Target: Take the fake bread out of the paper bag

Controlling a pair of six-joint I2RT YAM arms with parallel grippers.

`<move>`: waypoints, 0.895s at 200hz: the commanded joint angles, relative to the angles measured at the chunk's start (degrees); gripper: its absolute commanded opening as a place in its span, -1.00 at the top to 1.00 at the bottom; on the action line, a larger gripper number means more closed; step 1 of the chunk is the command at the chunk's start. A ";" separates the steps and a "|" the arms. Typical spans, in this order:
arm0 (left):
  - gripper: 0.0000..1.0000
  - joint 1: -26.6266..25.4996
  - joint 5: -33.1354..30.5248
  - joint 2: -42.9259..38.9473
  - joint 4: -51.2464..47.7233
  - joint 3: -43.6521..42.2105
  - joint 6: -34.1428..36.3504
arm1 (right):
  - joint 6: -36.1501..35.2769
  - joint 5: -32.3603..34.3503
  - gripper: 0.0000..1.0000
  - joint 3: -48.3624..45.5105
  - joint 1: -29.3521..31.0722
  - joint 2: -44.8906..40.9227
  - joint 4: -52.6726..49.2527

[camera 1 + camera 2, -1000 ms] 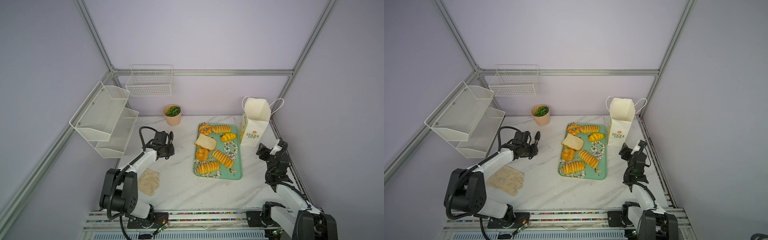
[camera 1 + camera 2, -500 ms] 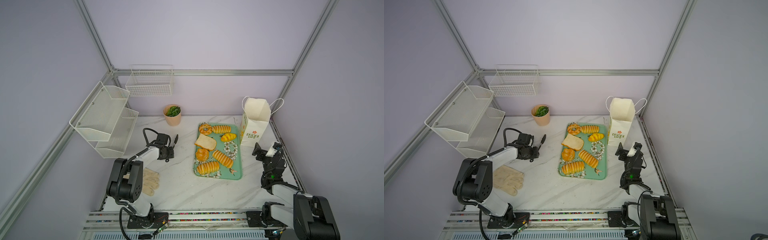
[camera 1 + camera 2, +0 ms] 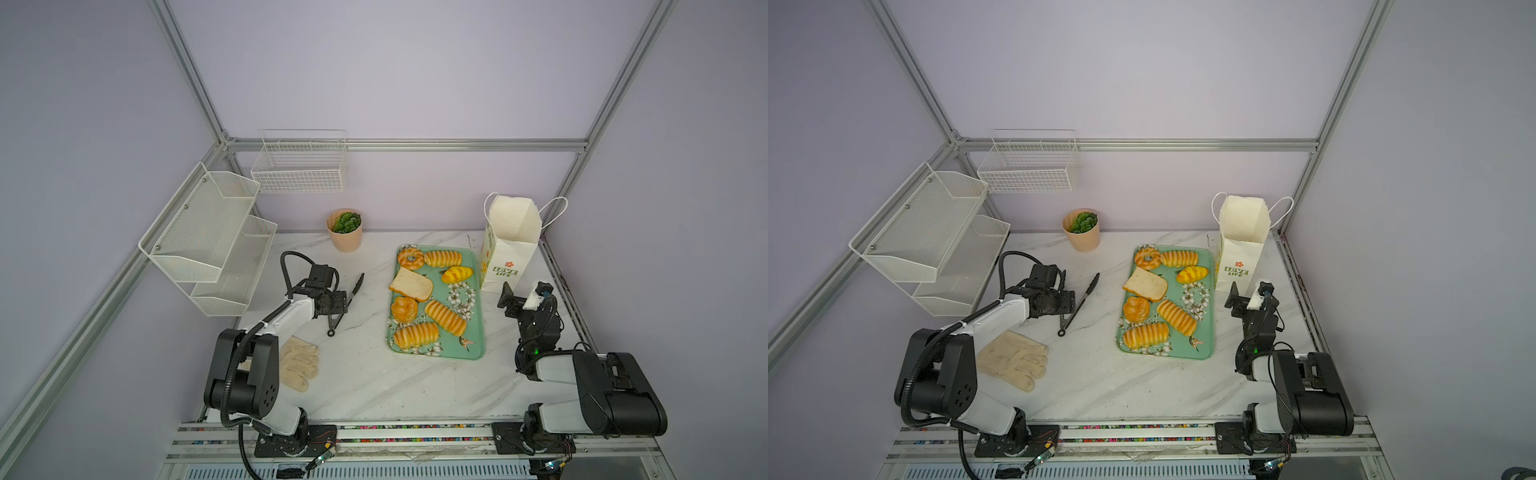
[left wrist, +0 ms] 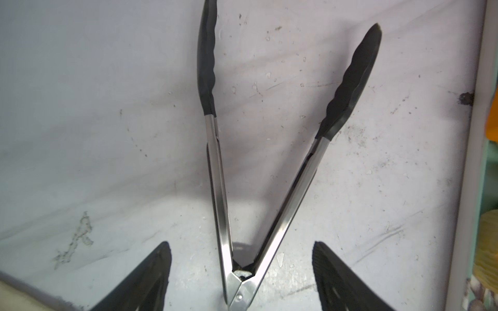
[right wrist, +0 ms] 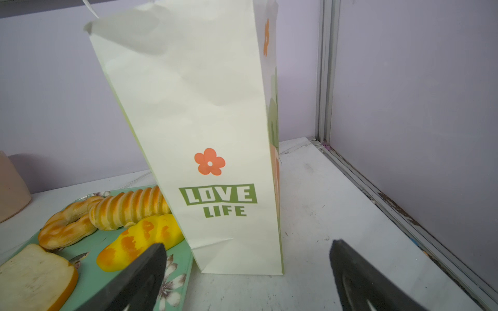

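Several pieces of fake bread lie on the green flowered tray (image 3: 436, 272), among them a toast slice (image 3: 410, 284), a ring donut (image 3: 410, 258) and three ridged loaves (image 3: 445, 318). The white paper bag (image 3: 509, 253) (image 5: 204, 121) stands upright behind the tray's right side, and I cannot see its inside. My left gripper (image 3: 347, 305) (image 4: 239, 246) is open, low over the table. Black-tipped metal tongs (image 3: 353, 297) (image 4: 285, 204) lie spread between its fingers without touching them. My right gripper (image 3: 519, 293) (image 5: 246, 245) is open and empty, facing the bag's base.
A peach plant pot (image 3: 344, 230) stands at the back. A beige glove (image 3: 297, 365) lies by the left arm's base. White mesh shelves (image 3: 208, 237) and a wire basket (image 3: 299, 166) hang at the left and the back. A metal frame rail (image 3: 561, 291) runs along the table's right edge.
My left gripper has opened and let go of the tongs, which now lie spread on the table. My right gripper has shifted a little left, nearer the bag.
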 commanded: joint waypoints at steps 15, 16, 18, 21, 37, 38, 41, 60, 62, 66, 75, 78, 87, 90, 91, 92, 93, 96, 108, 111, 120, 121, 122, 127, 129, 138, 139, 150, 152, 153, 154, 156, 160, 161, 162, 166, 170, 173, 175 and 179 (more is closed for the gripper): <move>-1.00 0.40 -11.58 -9.28 12.42 -5.94 1.91 | -1.57 0.12 -0.95 2.12 0.23 5.28 11.07; -1.00 0.42 -11.67 -9.49 12.93 -6.20 1.98 | -1.59 0.12 -0.95 2.18 0.23 5.40 11.24; -1.00 0.44 -11.93 -9.85 13.64 -6.90 2.21 | -1.62 0.24 -0.95 2.21 0.23 5.69 11.72; -0.99 0.52 -12.44 -10.43 15.34 -7.86 2.57 | -1.68 0.38 -0.95 2.20 0.25 6.16 12.21; -1.00 0.70 -14.16 -12.85 22.45 -12.46 5.06 | -1.34 0.43 -0.95 2.66 0.23 8.92 14.59; -1.00 0.75 -14.32 -12.99 22.90 -12.71 5.32 | -1.34 0.45 -0.95 2.66 0.23 9.11 14.71; -1.00 0.77 -14.72 -13.35 24.25 -13.56 5.91 | -1.24 0.37 -0.95 2.74 0.23 9.60 15.20; -1.00 0.87 -17.72 -15.63 34.03 -19.65 8.66 | -1.34 -0.30 -0.95 3.04 0.23 13.95 19.11; -1.00 0.88 -18.30 -15.82 35.28 -20.24 8.83 | -1.29 -0.46 -0.95 3.09 0.23 14.40 19.56; -0.99 0.88 -19.11 -16.14 37.68 -21.90 9.03 | -1.26 -0.53 -0.95 3.11 0.23 15.35 20.45; -1.00 1.05 -21.20 -16.67 43.66 -25.37 9.18 | -1.11 -0.66 -0.95 3.14 0.23 17.19 22.44; -1.00 1.18 -21.64 -16.68 46.04 -26.39 9.39 | -1.09 -0.67 -0.95 3.12 0.23 17.66 22.89; -1.00 1.45 -21.88 -16.50 53.24 -30.16 10.39 | -1.32 -0.81 -0.95 3.29 0.27 19.00 23.74; -1.00 1.45 -21.60 -16.28 55.74 -31.33 10.74 | -1.38 -0.88 -0.95 3.40 0.28 19.36 23.87; -0.99 1.47 -21.56 -16.24 56.51 -31.56 10.88 | -1.40 -0.90 -0.95 3.43 0.25 19.51 23.88; -0.99 1.53 -21.40 -16.18 57.30 -31.97 11.04 | -1.42 -0.91 -0.95 3.49 0.24 19.64 23.89; -0.99 1.56 -21.24 -16.10 58.04 -32.40 11.25 | -1.42 -0.92 -0.95 3.52 0.23 19.74 23.89; -0.99 1.66 -20.71 -15.81 60.22 -33.46 11.71 | -1.47 -0.92 -0.95 3.53 0.27 20.10 23.88; -1.00 1.76 -20.09 -14.32 66.65 -35.98 12.36 | -1.23 -1.12 -0.95 4.03 0.26 20.92 24.50; -1.00 1.76 -20.25 -13.78 67.56 -36.26 12.15 | -1.27 -1.24 -0.95 4.17 0.27 20.76 23.94; -1.00 1.84 -19.97 -12.55 69.71 -36.61 12.31 | -1.53 -1.36 -0.95 4.83 0.30 19.79 21.15; -1.00 1.85 -19.91 -12.36 69.92 -36.56 12.37 | -1.52 -1.36 -0.95 4.89 0.26 19.73 20.90; -1.00 1.85 -19.83 -12.21 70.11 -36.54 12.44 | -1.56 -1.32 -0.95 5.05 0.29 19.66 20.64; -1.00 1.87 -19.12 -11.79 70.84 -36.46 13.09 | -1.49 -1.21 -0.95 5.62 0.24 19.50 19.42; -1.00 1.90 -18.65 -11.54 71.03 -36.40 13.51 | -1.38 -1.15 -0.95 5.80 0.28 19.54 19.02; -1.00 1.94 -18.00 -10.54 71.51 -35.74 15.26 | -1.11 -0.55 -0.95 6.94 0.26 19.75 17.35; -1.00 1.94 -17.95 -10.38 71.61 -35.69 15.47 | -1.09 -0.52 -0.95 7.13 0.33 19.76 17.11; -1.00 2.03 -18.10 -8.66 73.82 -35.22 17.11 | -0.90 0.06 -0.95 9.09 0.38 19.34 12.78; -1.00 2.03 -18.09 -8.36 74.41 -35.34 17.51 | -0.90 0.09 -0.95 9.46 0.37 19.24 11.95; -1.00 2.03 -18.13 -8.28 74.68 -35.36 17.65 | -0.90 0.16 -0.95 9.62 0.39 19.19 11.55; -1.00 2.03 -18.11 -8.25 74.95 -35.33 17.76 | -0.90 0.23 -0.95 9.88 0.40 19.17 11.17; -1.00 2.14 -18.03 -7.80 75.46 -35.35 17.96 | -0.90 0.25 -0.95 10.23 0.47 19.08 10.47; -0.99 2.34 -17.88 -7.12 76.52 -35.55 18.20 | -1.02 0.62 -0.95 10.86 0.62 19.32 9.30; -1.00 2.40 -17.85 -6.96 76.97 -35.60 18.26 | -1.09 0.73 -0.95 11.03 0.73 19.32 9.04; -1.00 2.48 -17.84 -6.88 77.32 -35.62 18.29 | -1.17 0.82 -0.95 11.24 0.79 19.32 8.86; -1.00 2.74 -17.78 -5.92 78.80 -35.97 18.36 | -1.38 1.38 -0.95 11.73 1.28 19.42 7.99; -1.00 3.07 -17.63 -4.36 80.23 -36.25 18.21 | -1.73 2.00 -0.95 12.12 1.62 19.49 7.20; -1.00 3.37 -17.58 -3.74 80.95 -36.42 17.98 | -1.97 2.45 -0.95 12.41 1.90 19.42 6.65; -1.00 3.59 -17.56 -3.42 81.44 -36.43 17.68 | -2.07 2.73 -0.95 12.60 2.07 19.41 6.33; -1.00 3.88 -17.72 -2.81 82.13 -36.67 17.13 | -2.21 3.24 -0.95 12.72 2.31 19.33 5.82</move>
